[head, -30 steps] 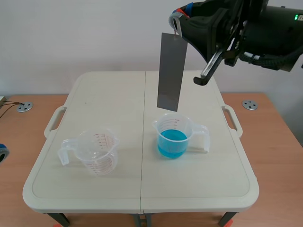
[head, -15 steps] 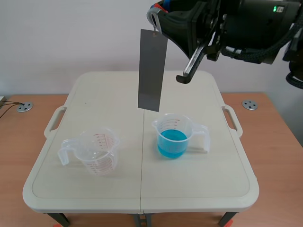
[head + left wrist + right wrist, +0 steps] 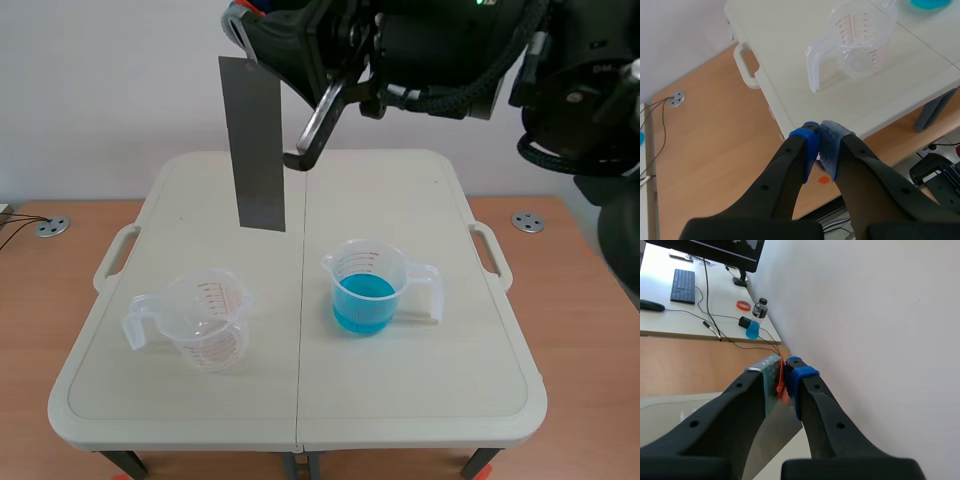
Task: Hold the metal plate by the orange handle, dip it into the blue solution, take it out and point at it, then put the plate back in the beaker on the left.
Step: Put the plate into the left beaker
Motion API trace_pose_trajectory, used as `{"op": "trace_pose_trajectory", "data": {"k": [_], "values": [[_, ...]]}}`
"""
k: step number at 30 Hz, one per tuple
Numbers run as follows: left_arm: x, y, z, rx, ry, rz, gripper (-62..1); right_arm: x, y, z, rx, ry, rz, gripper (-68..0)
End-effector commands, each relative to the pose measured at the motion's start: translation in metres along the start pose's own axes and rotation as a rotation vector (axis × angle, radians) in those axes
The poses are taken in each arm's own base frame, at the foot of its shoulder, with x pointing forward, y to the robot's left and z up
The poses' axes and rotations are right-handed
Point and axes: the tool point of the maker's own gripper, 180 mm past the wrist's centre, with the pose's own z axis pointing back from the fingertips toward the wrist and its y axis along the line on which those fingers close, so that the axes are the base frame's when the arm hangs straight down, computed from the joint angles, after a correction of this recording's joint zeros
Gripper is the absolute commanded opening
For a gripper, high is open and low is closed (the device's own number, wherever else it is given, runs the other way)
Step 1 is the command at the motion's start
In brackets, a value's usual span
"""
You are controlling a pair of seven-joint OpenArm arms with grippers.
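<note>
Empty beaker [image 3: 208, 325] and blue-filled beaker [image 3: 365, 290] stand well apart, passable between.

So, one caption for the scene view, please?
Right tool holds flat grey metal plate over white table; empty clear plastic beaker, and clear beaker of blue liquid, below.

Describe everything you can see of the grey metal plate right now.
The long, flat dark grey metal plate hangs almost upright in the air. The right pincer is shut on the small orange handle at its top end. Its surface looks matte and plain; wetness cannot be told. Its free lower end touches nothing, high over the white table, nearer the empty clear plastic beaker than the beaker of blue solution.
</note>
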Motion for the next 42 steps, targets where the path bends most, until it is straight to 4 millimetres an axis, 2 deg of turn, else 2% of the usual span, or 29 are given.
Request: {"op": "trace_pose_trajectory", "data": {"k": [1, 14, 21, 33, 42], "values": [[0.004, 0.0, 0.002, 0.001, -0.012, -0.002, -59.1, 0.018, -0.004, -0.005, -0.004, -0.049, 0.022, -66.4], [0.004, 0.0, 0.002, 0.0, -0.011, -0.005, -59.1, 0.023, 0.019, -0.03, 0.028, -0.058, 0.033, -66.4], [0.004, 0.001, 0.002, 0.004, -0.013, -0.001, -59.1, 0.026, 0.021, -0.039, 0.02, -0.064, 0.038, -66.4], [0.005, 0.012, 0.003, 0.066, -0.019, -0.019, -59.1, 0.011, 0.026, -0.057, 0.03, -0.044, -0.014, -66.4], [0.006, 0.012, 0.003, 0.066, -0.02, -0.019, -59.1, 0.001, 0.042, -0.067, 0.068, -0.022, -0.034, -66.4]]}}
